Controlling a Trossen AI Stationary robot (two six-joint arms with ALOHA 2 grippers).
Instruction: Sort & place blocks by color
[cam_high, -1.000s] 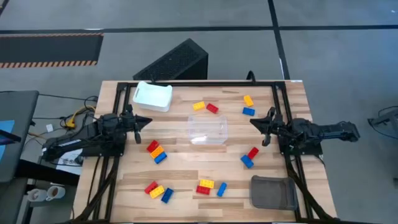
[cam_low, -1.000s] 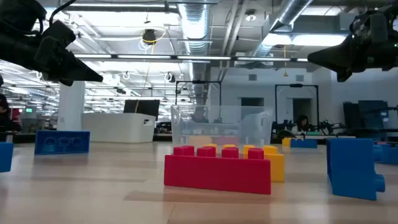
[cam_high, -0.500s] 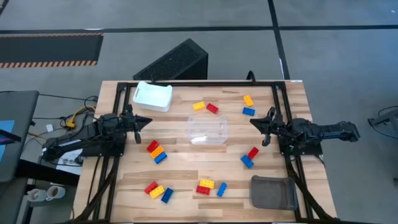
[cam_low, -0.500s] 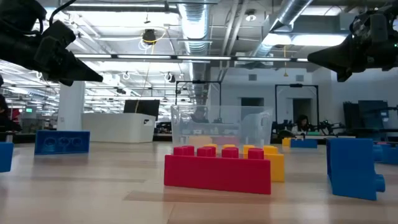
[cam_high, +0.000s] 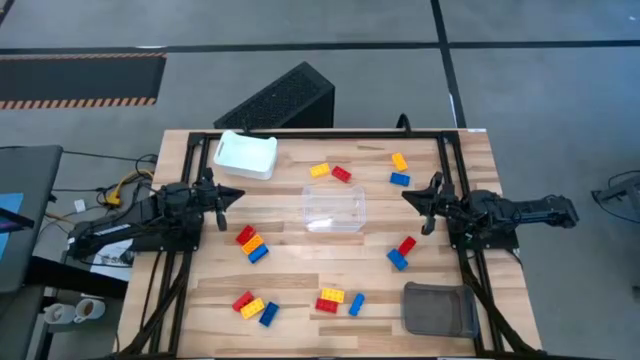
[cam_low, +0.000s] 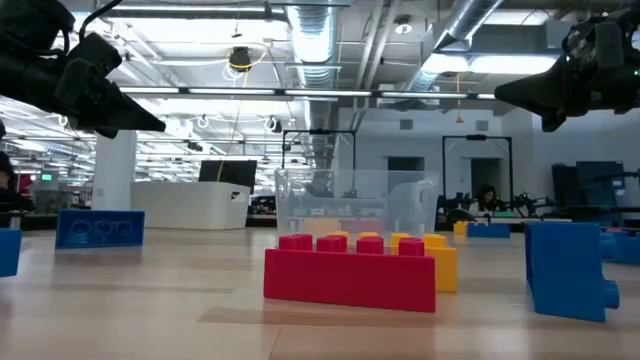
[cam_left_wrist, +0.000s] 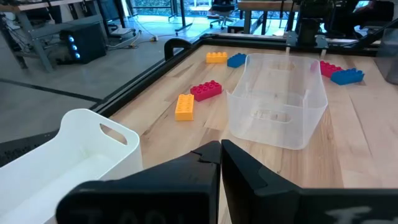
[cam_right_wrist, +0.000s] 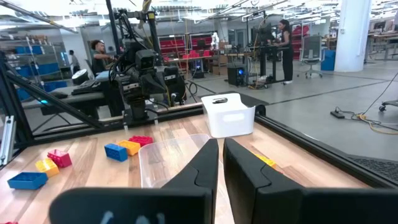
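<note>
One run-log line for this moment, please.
left end effector: shut, empty | right end effector: slightly open, empty | blocks: scattered on table | clear tray: empty

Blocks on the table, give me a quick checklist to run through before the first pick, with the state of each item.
1. Left tool empty and shut: ok.
2. Right tool empty and slightly open: ok; open wider before picking.
3. Clear tray empty, mid-table: ok.
4. White tray empty: ok.
5. Grey tray empty: ok.
6. Blocks sorted: not ok; the red, orange and blue trio and the other clusters lie mixed on the wood.
</note>
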